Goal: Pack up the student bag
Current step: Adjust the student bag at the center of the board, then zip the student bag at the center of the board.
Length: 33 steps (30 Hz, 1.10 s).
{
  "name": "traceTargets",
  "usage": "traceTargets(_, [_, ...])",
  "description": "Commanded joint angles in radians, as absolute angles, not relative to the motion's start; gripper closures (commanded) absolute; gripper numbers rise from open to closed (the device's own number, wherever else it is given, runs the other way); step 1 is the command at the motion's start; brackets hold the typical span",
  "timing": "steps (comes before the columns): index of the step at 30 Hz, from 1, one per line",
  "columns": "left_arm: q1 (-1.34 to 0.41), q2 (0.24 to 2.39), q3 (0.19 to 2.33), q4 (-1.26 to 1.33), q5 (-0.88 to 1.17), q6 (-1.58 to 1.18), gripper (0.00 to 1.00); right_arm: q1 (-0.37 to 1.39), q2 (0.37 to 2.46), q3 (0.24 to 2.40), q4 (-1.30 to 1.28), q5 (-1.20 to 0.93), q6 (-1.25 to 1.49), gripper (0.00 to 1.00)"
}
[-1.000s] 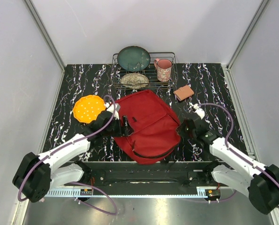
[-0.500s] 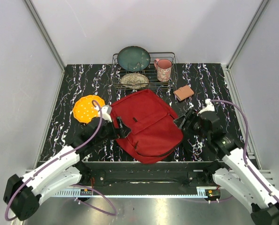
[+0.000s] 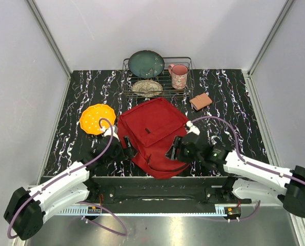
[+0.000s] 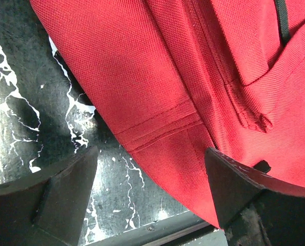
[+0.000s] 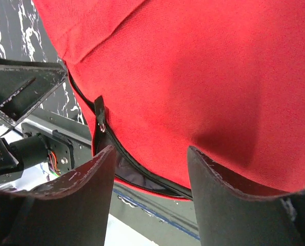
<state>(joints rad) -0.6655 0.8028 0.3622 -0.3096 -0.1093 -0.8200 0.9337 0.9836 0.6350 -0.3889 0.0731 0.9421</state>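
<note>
— While the count stands open: student bag (image 3: 155,136), location?
— Flat on the table (image 3: 229,87), front and centre, just before the wire rack (image 3: 167,91). Main zip along its near edge looks partly undone, with the zipper pull (image 5: 99,115) hanging and dark lining showing.
— Left gripper (image 4: 151,154)?
— Fingers spread, nothing held, poised at the bag's left edge.
— Right gripper (image 5: 150,151)?
— Likewise spread and empty, over the near right corner by the zip.
— Contents loaded?
— None visible. Orange disc (image 3: 97,119) and brown pad (image 3: 200,101) lie outside, apart from the bag.
— Status?
— Early, by my reckoning: opening begun at best; packing and closing outstanding.
</note>
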Motion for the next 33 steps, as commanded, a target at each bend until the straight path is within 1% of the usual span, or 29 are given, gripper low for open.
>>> traceTargets(1, [-0.67, 0.795, 0.322, -0.165, -0.118, -0.857, 0.11, 1.038, 1.061, 0.69, -0.241, 0.225, 1.077, 0.37])
traceTargets(8, [-0.673, 0.799, 0.288, -0.046, -0.114, -0.884, 0.06, 1.118, 1.198, 0.753, -0.173, 0.327, 1.127, 0.37])
traceTargets(11, [-0.672, 0.827, 0.285, -0.014, -0.118, -0.899, 0.06, 1.124, 1.226, 0.772, -0.17, 0.336, 1.126, 0.36])
traceTargets(15, [-0.672, 0.864, 0.252, 0.083, -0.098, -0.92, 0.13, 1.127, 1.253, 0.767, -0.152, 0.33, 1.149, 0.36])
traceTargets(21, [-0.672, 0.905, 0.227, 0.123, -0.086, -0.928, 0.21, 1.153, 1.327, 0.813, -0.199, 0.348, 1.249, 0.38])
traceTargets(24, [-0.672, 0.905, 0.215, 0.136, -0.084, -0.931, 0.22, 1.195, 1.379, 0.865, -0.21, 0.371, 1.273, 0.39])
traceTargets(27, [-0.672, 0.904, 0.212, 0.138, -0.089, -0.928, 0.23, 1.224, 1.454, 0.961, -0.354, 0.441, 1.36, 0.41])
traceTargets(28, [-0.672, 0.9, 0.21, 0.14, -0.089, -0.928, 0.24, 1.232, 1.472, 0.985, -0.438, 0.46, 1.42, 0.43])
traceTargets(29, [-0.67, 0.896, 0.207, 0.143, -0.09, -0.928, 0.26, 1.236, 1.505, 1.003, -0.466, 0.483, 1.442, 0.46])
traceTargets(33, [-0.673, 0.879, 0.199, 0.147, -0.092, -0.93, 0.35, 1.25, 1.539, 1.042, -0.531, 0.526, 1.52, 0.49])
